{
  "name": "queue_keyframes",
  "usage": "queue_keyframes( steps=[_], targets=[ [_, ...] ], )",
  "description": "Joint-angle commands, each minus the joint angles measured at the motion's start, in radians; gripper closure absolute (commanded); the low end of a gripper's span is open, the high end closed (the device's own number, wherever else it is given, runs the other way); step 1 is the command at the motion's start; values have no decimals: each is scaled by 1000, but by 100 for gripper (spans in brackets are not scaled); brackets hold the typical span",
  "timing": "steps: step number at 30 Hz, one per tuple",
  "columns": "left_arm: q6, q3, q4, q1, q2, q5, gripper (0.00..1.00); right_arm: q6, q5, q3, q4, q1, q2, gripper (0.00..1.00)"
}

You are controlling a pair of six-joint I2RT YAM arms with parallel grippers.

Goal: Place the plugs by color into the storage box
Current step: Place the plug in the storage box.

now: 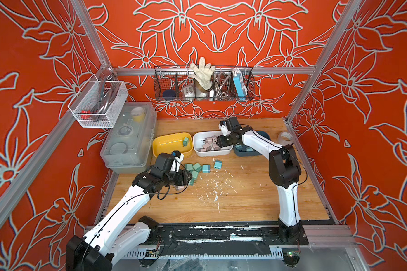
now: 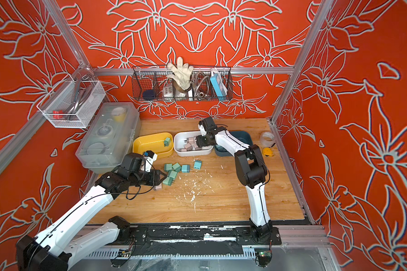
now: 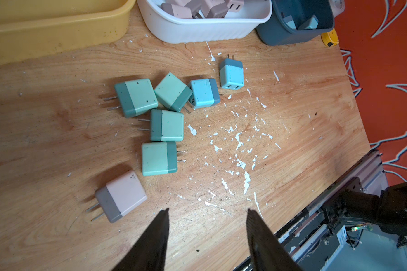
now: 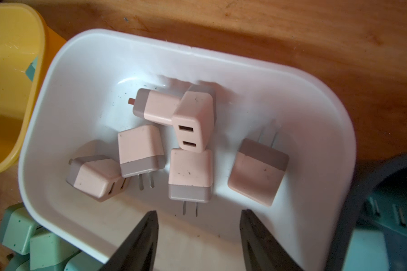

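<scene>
Reaching over the white bin (image 4: 303, 105), our right tool (image 4: 199, 218) gapes empty; our left tool (image 3: 207, 218) gapes empty above the paint-flecked tabletop (image 3: 291, 122)

The worktop (image 3: 291, 164) carries four mint plugs (image 3: 136, 97), two blue plugs (image 3: 203, 92), one pink plug (image 3: 122, 196); the white bin (image 4: 315, 98) holds six pink plugs (image 4: 189, 173).

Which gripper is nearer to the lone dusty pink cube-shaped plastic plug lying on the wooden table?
Left. The left gripper hovers open just beside that pink plug; the right gripper hangs open over the white plastic tub, well away from it.
</scene>
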Motion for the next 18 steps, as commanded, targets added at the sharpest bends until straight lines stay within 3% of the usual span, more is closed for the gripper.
queue_keyframes(
  steps=[1,9,18],
  targets=[
    [-3,2,1,6,1,1,46,0,11,-17,5,1,-48,39],
    [-2,0,1,7,-3,-2,46,27,-20,-107,68,11,-130,39],
    [-1,2,1,6,0,2,46,59,-15,-349,216,36,-342,40]
  ],
)
